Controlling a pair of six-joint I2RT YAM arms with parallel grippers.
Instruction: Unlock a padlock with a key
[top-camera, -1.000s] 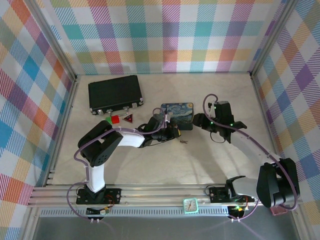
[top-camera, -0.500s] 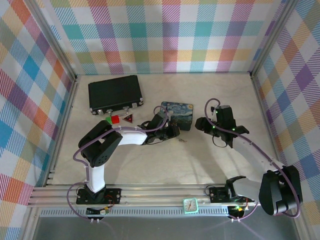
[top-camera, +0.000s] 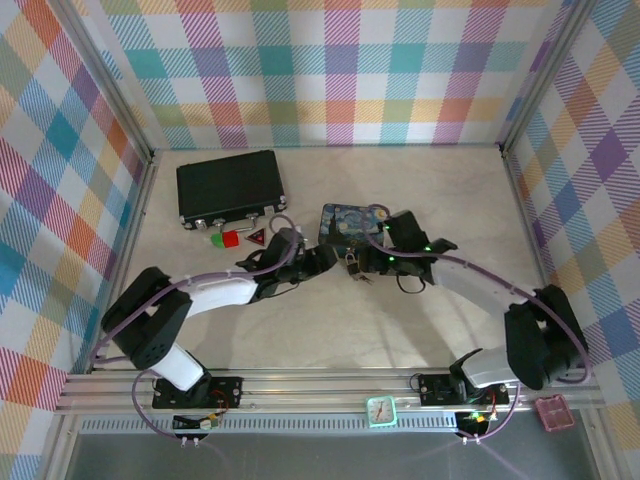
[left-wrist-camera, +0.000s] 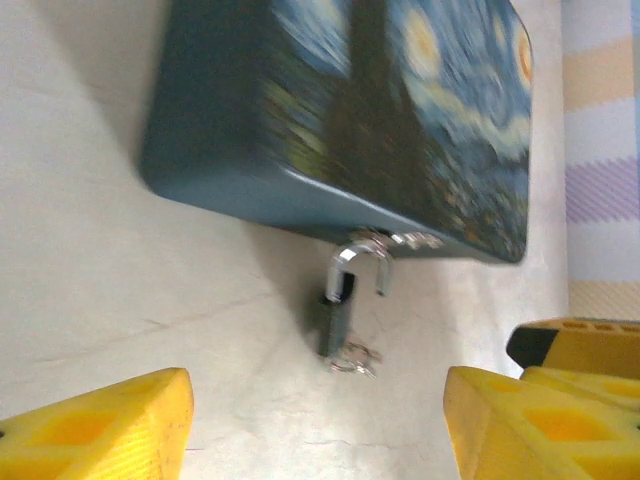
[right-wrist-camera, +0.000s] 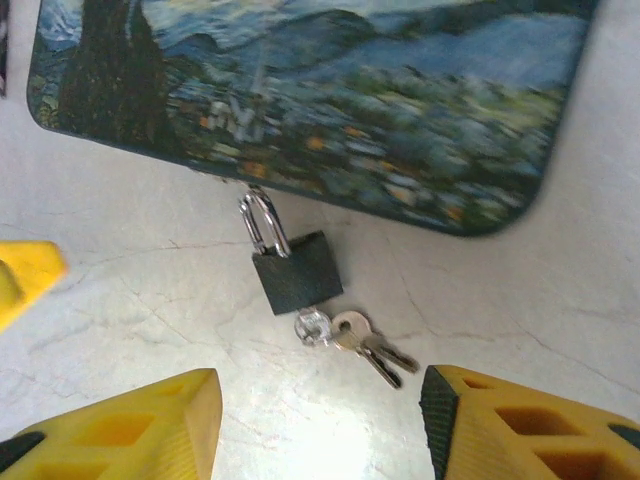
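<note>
The right pincer (right-wrist-camera: 320, 405) has swung in over the padlock (right-wrist-camera: 297, 272), released and empty; the key (right-wrist-camera: 372, 345) lies just ahead of it, ungrasped. Left pincer (left-wrist-camera: 315, 425) released too; the padlock is already unlocked.

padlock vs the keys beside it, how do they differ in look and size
The padlock is a dark squarish block with a shiny shackle loop; the keys are pale silver and slim. The padlock is larger and thicker; the keys are flat. The padlock's shackle reaches the edge of the tin; the keys lie at its opposite end, away from the tin. Both lie on the table, close together.
</note>
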